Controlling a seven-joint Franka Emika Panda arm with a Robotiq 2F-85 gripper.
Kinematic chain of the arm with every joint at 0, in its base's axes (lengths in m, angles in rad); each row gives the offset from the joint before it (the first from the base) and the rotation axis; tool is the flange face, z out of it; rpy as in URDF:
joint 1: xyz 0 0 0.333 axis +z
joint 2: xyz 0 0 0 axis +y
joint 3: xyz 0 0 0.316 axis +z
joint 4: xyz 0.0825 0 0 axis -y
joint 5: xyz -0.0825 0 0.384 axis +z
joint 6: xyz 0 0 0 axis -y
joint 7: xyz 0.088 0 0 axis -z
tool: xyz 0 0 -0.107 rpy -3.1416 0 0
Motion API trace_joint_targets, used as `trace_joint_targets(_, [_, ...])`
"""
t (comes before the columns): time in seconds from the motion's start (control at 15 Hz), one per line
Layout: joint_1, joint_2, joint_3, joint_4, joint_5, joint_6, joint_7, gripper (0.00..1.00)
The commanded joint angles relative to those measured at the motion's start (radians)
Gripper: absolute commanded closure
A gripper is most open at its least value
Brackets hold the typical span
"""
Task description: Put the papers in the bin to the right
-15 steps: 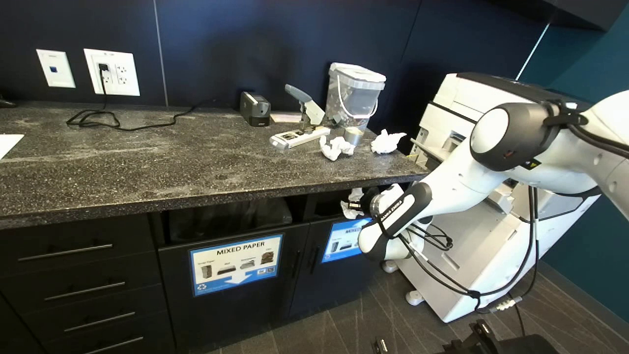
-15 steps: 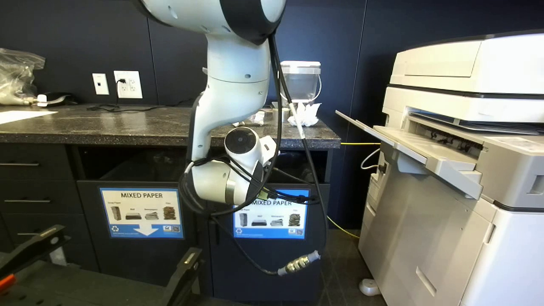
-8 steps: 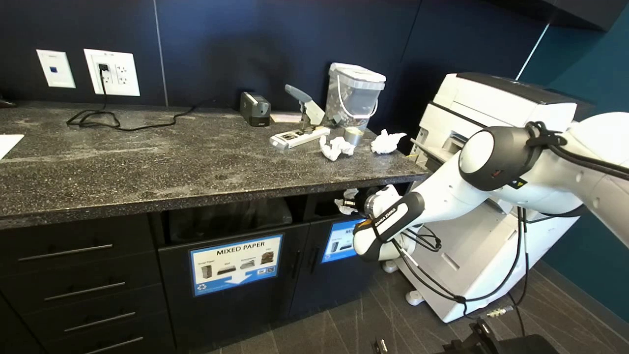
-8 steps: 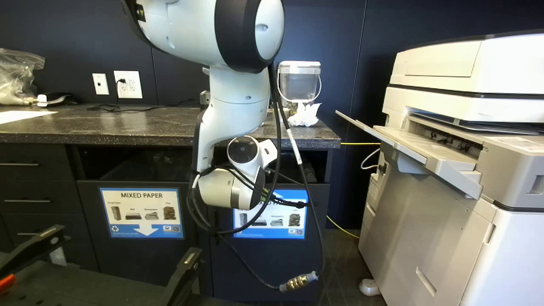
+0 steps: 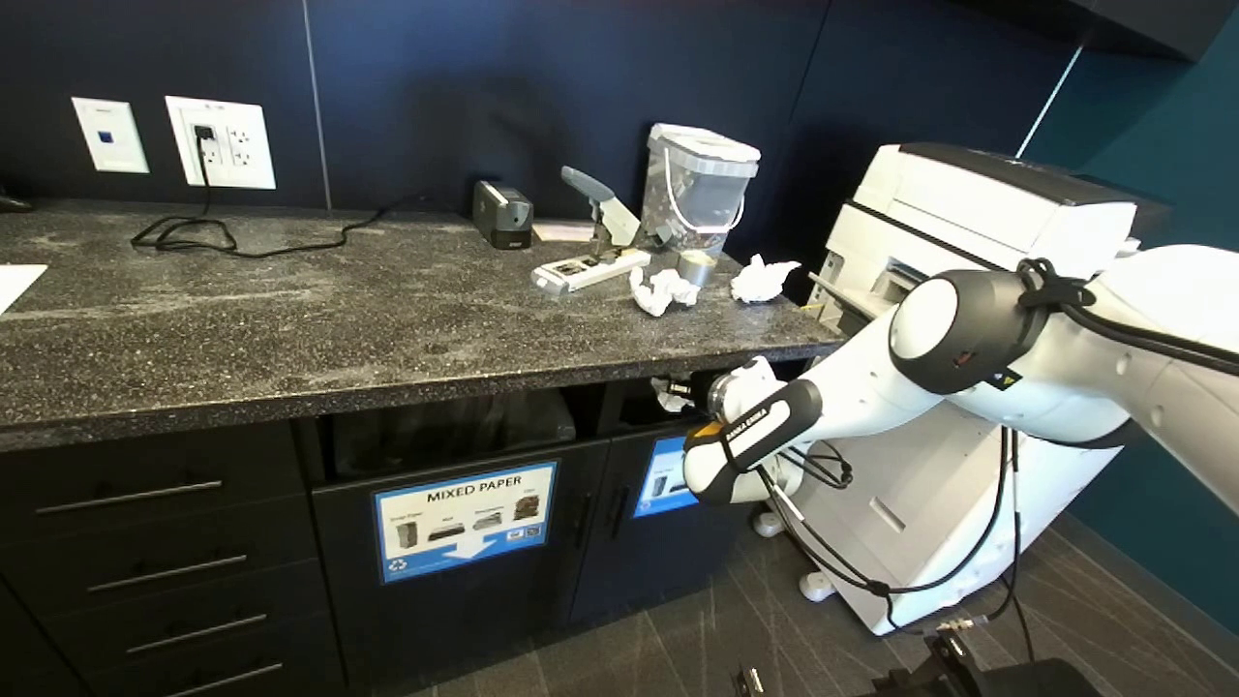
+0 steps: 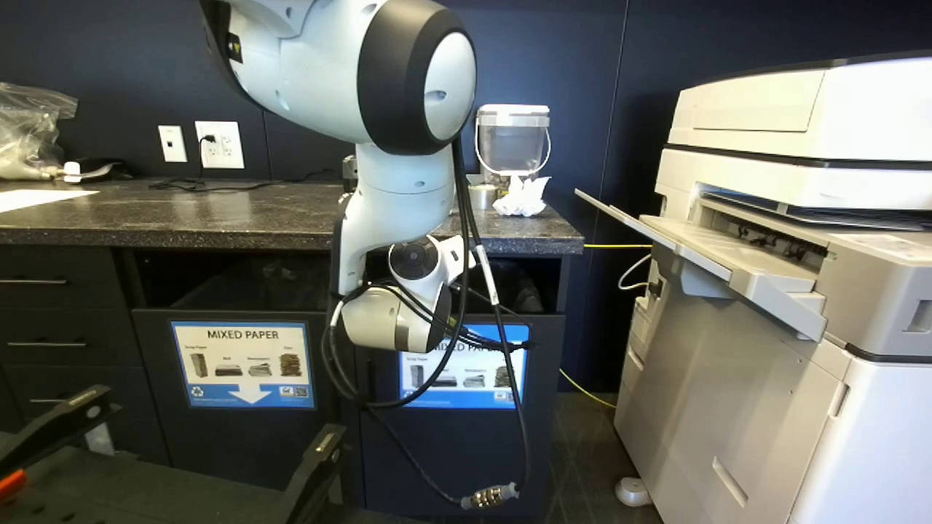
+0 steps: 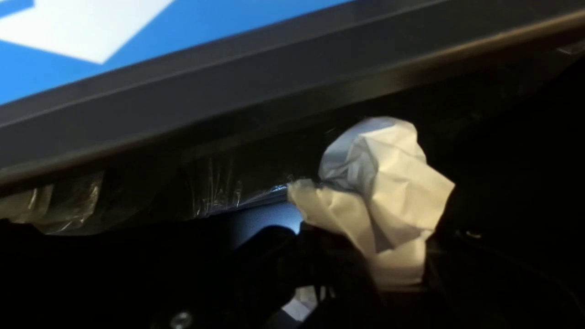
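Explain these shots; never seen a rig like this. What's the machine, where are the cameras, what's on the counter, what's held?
The machine is one robot arm ending in a gripper, which holds a paper wad at the slot of the right bin. Two cameras watch from outside; the dark close-up comes from the arm's wrist, upside down, so the blue label appears above the slot. On the counter lie two more wads, a stapler, a clear tub, a tin, a dark box and a white sheet; an exterior view adds a clear bag.
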Motion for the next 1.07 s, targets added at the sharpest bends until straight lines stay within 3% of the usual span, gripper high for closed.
trace_joint_targets(0.0, [0.017,-0.001,-0.019,0.021,-0.005,0.027,0.036,0.81])
trace_joint_targets(0.2, [0.019,0.000,-0.022,0.020,-0.003,0.016,0.042,0.79])
trace_joint_targets(0.27, [0.018,-0.001,-0.021,0.020,-0.006,0.014,0.045,0.55])
trace_joint_targets(0.4, [0.020,0.000,-0.024,0.019,-0.005,0.013,0.046,0.51])
trace_joint_targets(0.8, [0.022,0.000,-0.028,0.019,-0.005,0.013,0.045,0.05])
trace_joint_targets(1.0, [0.036,-0.002,-0.045,0.026,0.001,-0.013,0.028,0.00])
